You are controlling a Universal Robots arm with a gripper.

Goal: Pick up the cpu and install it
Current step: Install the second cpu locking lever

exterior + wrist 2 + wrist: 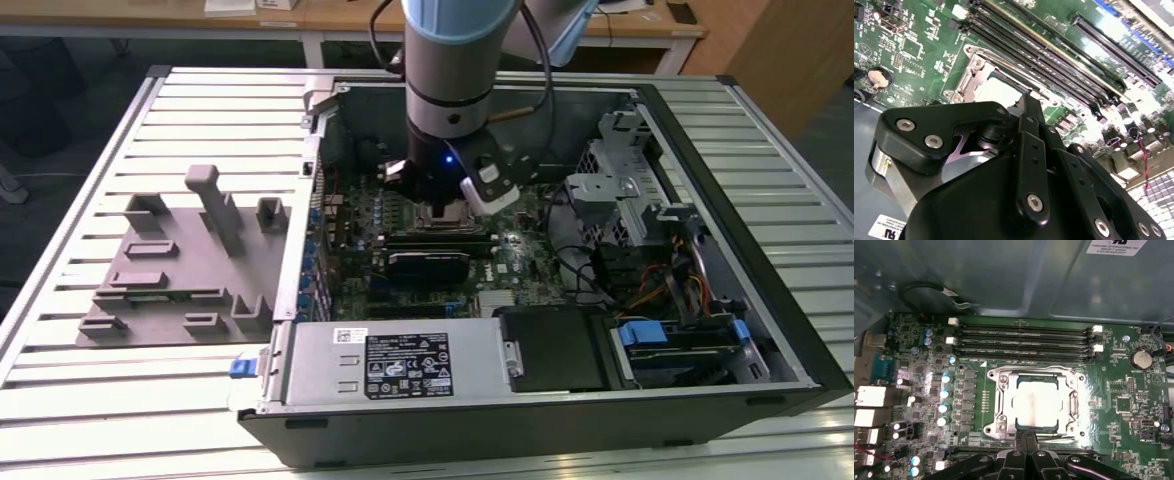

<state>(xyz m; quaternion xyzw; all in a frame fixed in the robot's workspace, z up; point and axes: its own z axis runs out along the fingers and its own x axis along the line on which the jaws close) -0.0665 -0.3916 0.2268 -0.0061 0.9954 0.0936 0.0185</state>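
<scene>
While the arm reached down into the open black computer case (561, 400) on the slatted metal counter (80, 400) in the exterior view, its claw (441, 200) hung above the motherboard. In the first wrist view, the flat silvery square cpu (1036, 402) lay seated in the metal-framed socket (999, 405), the claw's (1026, 442) fingers pressed together at its edge. In the second wrist view, the cpu (996, 92) showed just past the fingertips (1029, 107).

One robot arm (454, 60) reached into one open computer case (694, 330), which held one green motherboard (919, 365). On the board sat one metal-framed socket (999, 405) with one cpu (1036, 402) in it, and long black memory slots (1024, 340) lay on both sides of it. One round coin battery (1141, 359) showed, and one grey plastic fixture (174, 270) stood outside the case
</scene>
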